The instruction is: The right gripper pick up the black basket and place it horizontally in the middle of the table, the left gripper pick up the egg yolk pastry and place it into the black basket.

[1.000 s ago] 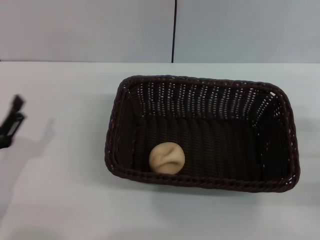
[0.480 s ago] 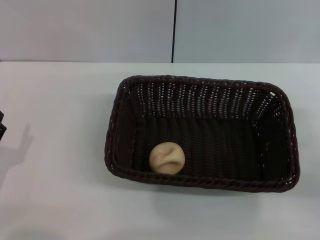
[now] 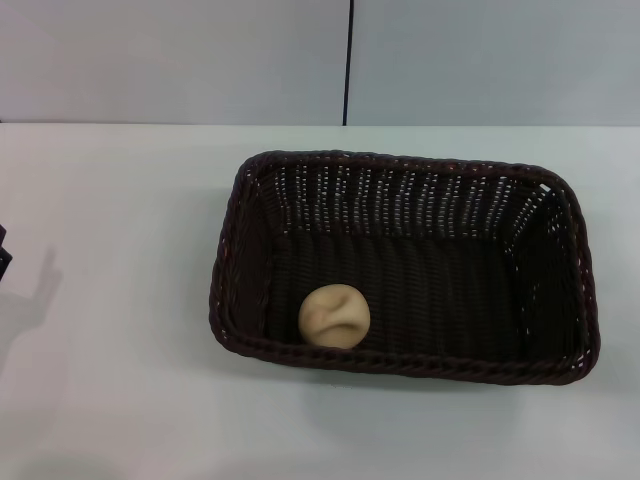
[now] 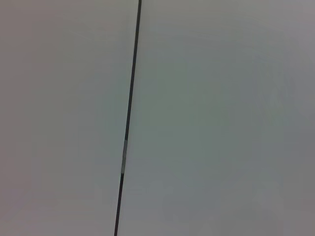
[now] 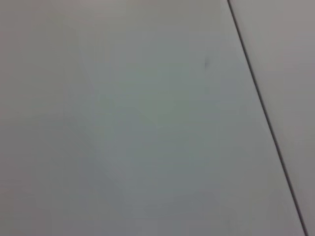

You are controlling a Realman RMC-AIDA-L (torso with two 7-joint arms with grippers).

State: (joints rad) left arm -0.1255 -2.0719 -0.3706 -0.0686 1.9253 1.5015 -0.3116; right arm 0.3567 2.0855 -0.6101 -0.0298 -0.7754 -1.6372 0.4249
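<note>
The black basket (image 3: 405,265) lies lengthwise across the middle of the white table (image 3: 110,380) in the head view. The egg yolk pastry (image 3: 334,316) rests inside it, near the front left corner, creased top up. A small black tip of the left gripper (image 3: 3,250) shows at the far left edge, well away from the basket; its shadow falls on the table beside it. The right gripper is out of view. Both wrist views show only a plain grey wall with a dark seam.
A grey wall with a vertical dark seam (image 3: 349,60) stands behind the table's far edge. The same seam shows in the left wrist view (image 4: 129,118) and the right wrist view (image 5: 263,113).
The left gripper has drawn back to the left, from well in view a second ago to almost out of the picture. The basket and pastry have not moved.
</note>
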